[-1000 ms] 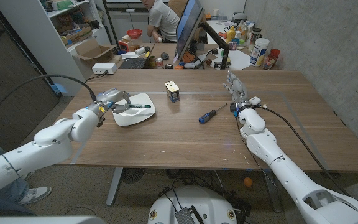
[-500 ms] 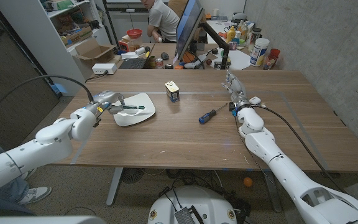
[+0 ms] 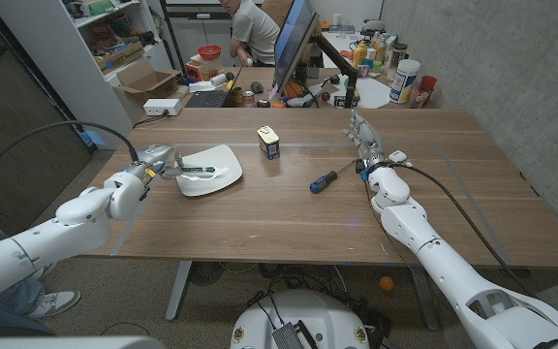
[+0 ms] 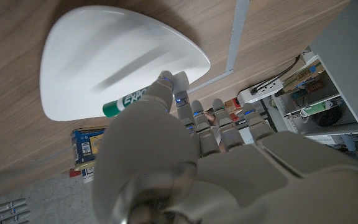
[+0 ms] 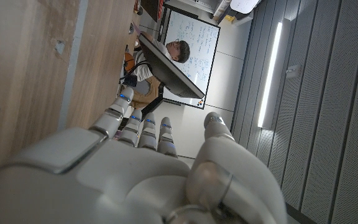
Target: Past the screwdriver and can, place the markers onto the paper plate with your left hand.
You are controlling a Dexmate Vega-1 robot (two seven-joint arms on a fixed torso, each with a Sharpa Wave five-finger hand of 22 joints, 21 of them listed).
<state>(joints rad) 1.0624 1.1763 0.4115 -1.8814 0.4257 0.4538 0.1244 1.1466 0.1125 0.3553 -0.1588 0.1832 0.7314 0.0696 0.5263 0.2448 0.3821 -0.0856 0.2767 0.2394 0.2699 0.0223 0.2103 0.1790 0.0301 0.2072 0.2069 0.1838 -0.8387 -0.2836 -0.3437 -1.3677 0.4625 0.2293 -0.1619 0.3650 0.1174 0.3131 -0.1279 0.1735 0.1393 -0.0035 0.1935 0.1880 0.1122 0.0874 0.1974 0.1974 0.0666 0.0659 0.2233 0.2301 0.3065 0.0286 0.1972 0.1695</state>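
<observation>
Marker (image 3: 200, 170), green-capped, is held by the left hand above the white paper plate (image 3: 223, 155) at the table's left side; the left wrist view is showing its printed barrel (image 4: 129, 101) held between thumb and fingers above the plate. Left hand (image 3: 160, 160) is hovering at the plate's left rim with its fingers partly closed, gripping the marker. Can (image 3: 268, 142) is standing upright near the table's middle, right of the plate. Screwdriver (image 3: 328, 178), blue-handled, is lying further right on the wooden table (image 3: 289, 218). Right hand (image 3: 368, 145) is standing upright beyond the screwdriver, fingers extended and spread, holding nothing.
</observation>
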